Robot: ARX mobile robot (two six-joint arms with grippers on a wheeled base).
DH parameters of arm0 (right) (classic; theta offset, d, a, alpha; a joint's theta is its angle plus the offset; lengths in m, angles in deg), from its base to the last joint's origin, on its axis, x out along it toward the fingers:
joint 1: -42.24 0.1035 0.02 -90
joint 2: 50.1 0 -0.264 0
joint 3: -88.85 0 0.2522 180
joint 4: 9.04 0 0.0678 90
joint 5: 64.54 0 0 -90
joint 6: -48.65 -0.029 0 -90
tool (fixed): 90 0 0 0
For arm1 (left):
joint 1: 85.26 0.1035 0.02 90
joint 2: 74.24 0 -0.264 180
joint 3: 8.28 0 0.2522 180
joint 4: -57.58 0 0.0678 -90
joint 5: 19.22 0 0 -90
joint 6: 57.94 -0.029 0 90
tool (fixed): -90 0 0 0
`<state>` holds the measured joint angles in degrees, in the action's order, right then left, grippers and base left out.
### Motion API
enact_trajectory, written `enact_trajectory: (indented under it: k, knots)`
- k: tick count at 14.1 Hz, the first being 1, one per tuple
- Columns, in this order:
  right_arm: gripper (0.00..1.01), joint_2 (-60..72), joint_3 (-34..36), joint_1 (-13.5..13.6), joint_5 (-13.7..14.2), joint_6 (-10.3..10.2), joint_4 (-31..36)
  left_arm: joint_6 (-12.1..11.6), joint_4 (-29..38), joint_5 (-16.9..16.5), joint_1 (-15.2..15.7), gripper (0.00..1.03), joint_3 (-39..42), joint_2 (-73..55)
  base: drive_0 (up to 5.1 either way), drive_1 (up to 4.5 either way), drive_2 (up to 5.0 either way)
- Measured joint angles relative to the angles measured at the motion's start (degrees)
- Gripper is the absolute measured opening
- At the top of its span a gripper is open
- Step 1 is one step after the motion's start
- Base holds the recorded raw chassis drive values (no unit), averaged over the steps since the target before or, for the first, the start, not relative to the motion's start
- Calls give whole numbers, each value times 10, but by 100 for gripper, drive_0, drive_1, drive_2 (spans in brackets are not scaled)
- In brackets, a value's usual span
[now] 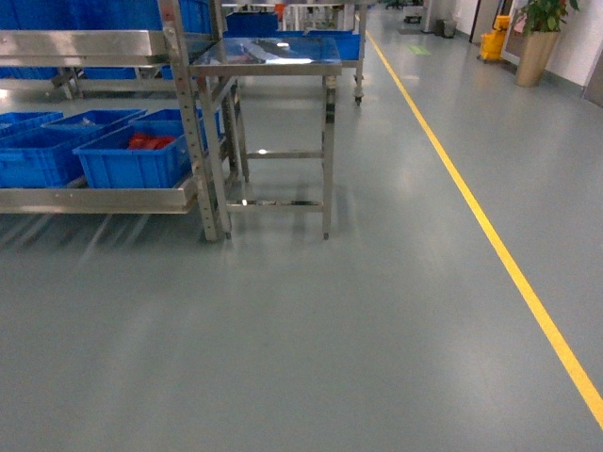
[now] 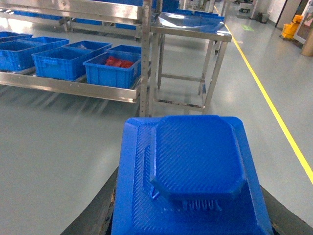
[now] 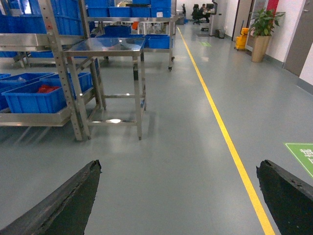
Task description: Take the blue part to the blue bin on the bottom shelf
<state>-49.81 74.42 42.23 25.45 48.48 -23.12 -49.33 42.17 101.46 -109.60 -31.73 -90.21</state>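
Left gripper point(image 2: 190, 215) jaws closed on the blue part point(image 2: 190, 171), which fills the lower left wrist view, above the grey floor point(image 1: 358, 330). Right gripper point(image 3: 178, 196) jaws spread wide, holding nothing. Bottom shelf point(image 1: 94, 198) of the steel rack carries blue bins; nearest one point(image 1: 132, 155) has red contents. Which is the blue bin meant, cannot tell. Steel table point(image 1: 268, 58) just beside rack. Yellow line point(image 1: 490, 235) on floor.
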Motion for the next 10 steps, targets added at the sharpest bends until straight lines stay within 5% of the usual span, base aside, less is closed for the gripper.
enact_trajectory:
  k: [10]
  knots:
    - [98, 0, 0, 0, 0, 0, 0, 0, 0, 1, 0, 43, 0, 1, -7, 400, -415]
